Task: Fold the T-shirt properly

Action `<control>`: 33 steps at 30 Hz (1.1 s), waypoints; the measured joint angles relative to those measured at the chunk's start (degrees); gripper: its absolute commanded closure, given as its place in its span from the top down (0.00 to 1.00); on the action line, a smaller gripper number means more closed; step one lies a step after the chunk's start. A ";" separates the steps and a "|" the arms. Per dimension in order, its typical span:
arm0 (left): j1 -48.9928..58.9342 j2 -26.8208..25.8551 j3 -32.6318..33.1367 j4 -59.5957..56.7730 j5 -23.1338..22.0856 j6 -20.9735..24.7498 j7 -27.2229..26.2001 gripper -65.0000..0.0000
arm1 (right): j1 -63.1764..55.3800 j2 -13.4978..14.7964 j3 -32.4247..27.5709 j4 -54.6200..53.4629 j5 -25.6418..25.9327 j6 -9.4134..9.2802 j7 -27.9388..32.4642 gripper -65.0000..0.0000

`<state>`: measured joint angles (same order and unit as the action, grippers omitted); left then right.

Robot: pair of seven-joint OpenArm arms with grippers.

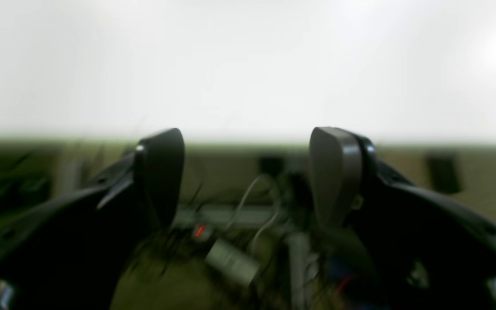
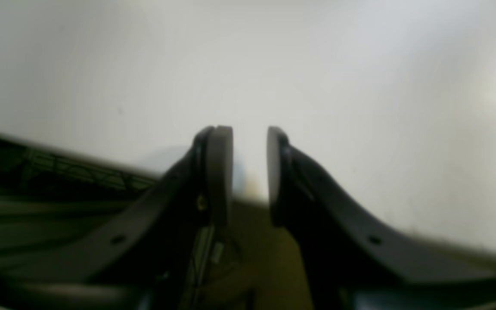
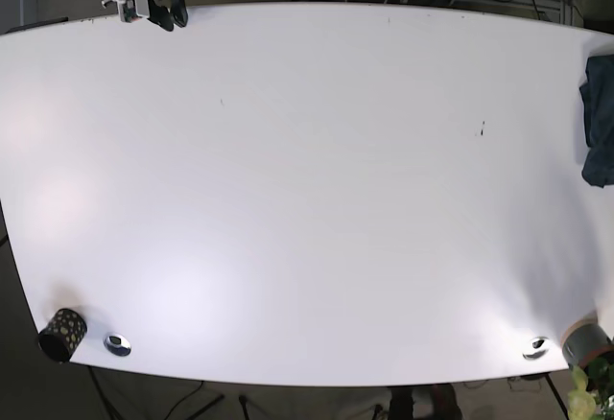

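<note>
Plainly, the left gripper (image 1: 248, 172) stands released with jaws wide, and the right gripper (image 2: 250, 165) has jaws slightly parted; both grip nothing. Far out from both, the T-shirt (image 3: 599, 118) lies bunched at the bench (image 3: 307, 199) edge, its long axis along that edge, on the left arm's side, well apart from the right gripper. No containers hold anything related.
</note>
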<state>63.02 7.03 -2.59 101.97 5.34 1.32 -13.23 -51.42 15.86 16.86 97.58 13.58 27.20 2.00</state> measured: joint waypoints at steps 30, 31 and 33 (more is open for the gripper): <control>-12.94 -0.42 0.70 -34.71 -0.24 0.37 1.92 0.65 | 2.03 2.03 -9.64 -26.82 -0.17 3.52 -0.68 0.19; -13.70 -0.44 0.68 -36.11 -0.17 0.39 1.40 0.65 | 2.64 2.23 -10.25 -28.06 0.02 3.21 -0.35 0.19; -16.13 -0.42 0.61 -39.60 -0.22 0.37 1.53 0.64 | 4.55 2.23 -11.02 -31.06 -0.26 3.17 -0.74 0.19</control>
<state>46.89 6.61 -1.98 62.37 5.13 1.69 -11.70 -46.87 18.09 5.85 66.52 13.32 30.37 1.26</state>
